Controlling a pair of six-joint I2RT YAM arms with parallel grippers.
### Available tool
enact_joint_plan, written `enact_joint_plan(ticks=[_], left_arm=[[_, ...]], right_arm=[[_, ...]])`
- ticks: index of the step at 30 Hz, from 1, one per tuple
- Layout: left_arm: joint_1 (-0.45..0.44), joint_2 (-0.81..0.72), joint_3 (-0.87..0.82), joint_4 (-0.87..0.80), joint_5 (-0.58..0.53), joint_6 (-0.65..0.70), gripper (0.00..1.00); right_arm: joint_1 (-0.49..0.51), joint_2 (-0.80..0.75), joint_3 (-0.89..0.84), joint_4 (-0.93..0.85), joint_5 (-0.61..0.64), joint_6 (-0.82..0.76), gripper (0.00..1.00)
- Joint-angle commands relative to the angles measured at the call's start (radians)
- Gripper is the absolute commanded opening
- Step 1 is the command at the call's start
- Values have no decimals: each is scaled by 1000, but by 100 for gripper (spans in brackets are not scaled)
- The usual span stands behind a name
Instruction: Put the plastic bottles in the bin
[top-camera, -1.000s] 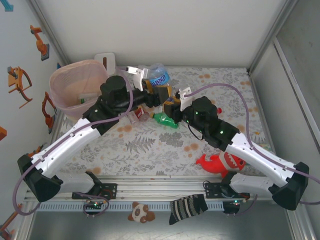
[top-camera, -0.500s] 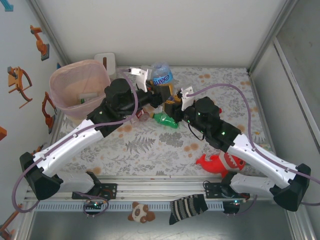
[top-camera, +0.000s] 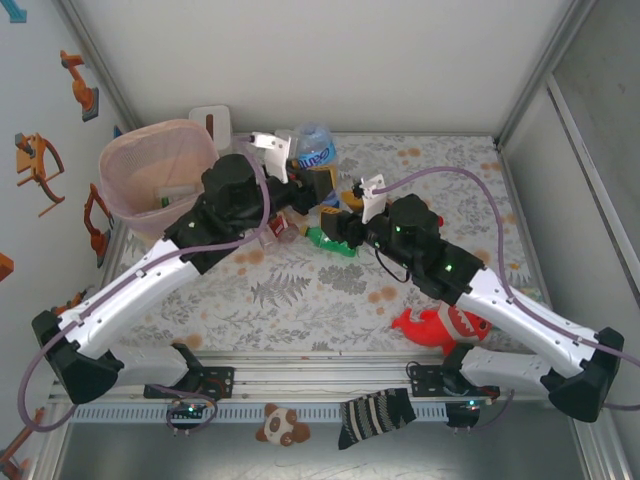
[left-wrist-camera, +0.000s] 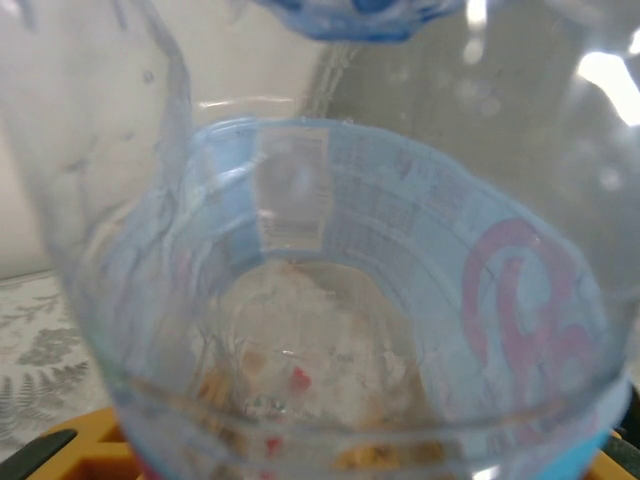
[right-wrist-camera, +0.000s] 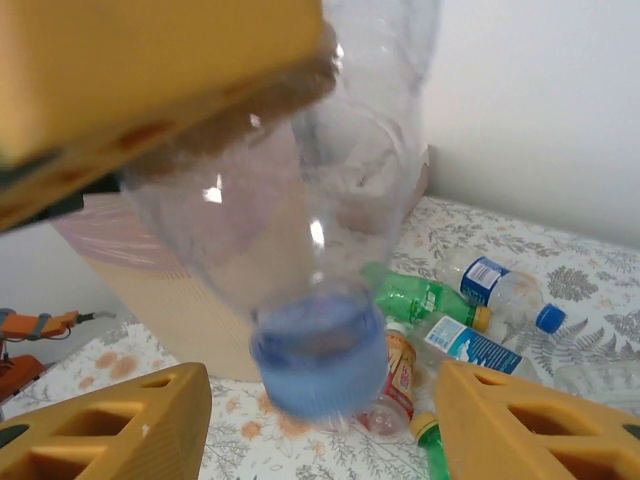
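A clear bottle (top-camera: 313, 150) with a blue label and blue cap (right-wrist-camera: 320, 360) hangs above the pile, cap end toward my right arm. My left gripper (top-camera: 311, 182) is shut on its body; the label (left-wrist-camera: 520, 330) sits right against the left wrist camera. My right gripper (right-wrist-camera: 325, 400) is open, its yellow fingers (right-wrist-camera: 110, 420) standing apart on either side of the cap without touching it. The pale-pink bin (top-camera: 160, 170) stands at the back left, also seen behind the bottle (right-wrist-camera: 150, 290). On the table lie a green bottle (right-wrist-camera: 420, 297), blue-labelled bottles (right-wrist-camera: 495, 285) and a red-labelled one (right-wrist-camera: 400, 365).
A red plush toy (top-camera: 440, 325) lies by the right arm's forearm. A small white box (top-camera: 210, 120) stands behind the bin. A striped sock (top-camera: 375, 415) and a small plush (top-camera: 282, 425) lie on the front rail. Orange hooks (top-camera: 80, 85) hang on the left wall.
My left gripper closed on the blue-labelled bottle. My right gripper, shut on the cap end before, has opened and let go. The bottle shifted slightly left.
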Motion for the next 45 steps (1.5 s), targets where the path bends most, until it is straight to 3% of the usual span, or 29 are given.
enact_joint_plan(ticks=[1,9,17,23,29,36,45], left_arm=[[49,-44,84,-117,-26,61,45],[219,-37,289,-479,-112,171,46],[497,-21,414,-734,-109,218,48],[702,22,452,-875,-118,235,49],[857,54,408,-909,-123,250,51],[926,93,337,-910,-194,240,54],[955,169,224,-902,-260,115,52]], right_arm=[[7,-46,35,-39,7,7,61],[8,-99,37,-122,56,-19,62],[9,-96,59,-165,73,-43,61],[8,-84,65,-165,64,-51,61],[8,-84,62,-191,68,-59,61],[9,-103,51,-207,91,-74,61],[9,-85,51,-205,80,-81,61]])
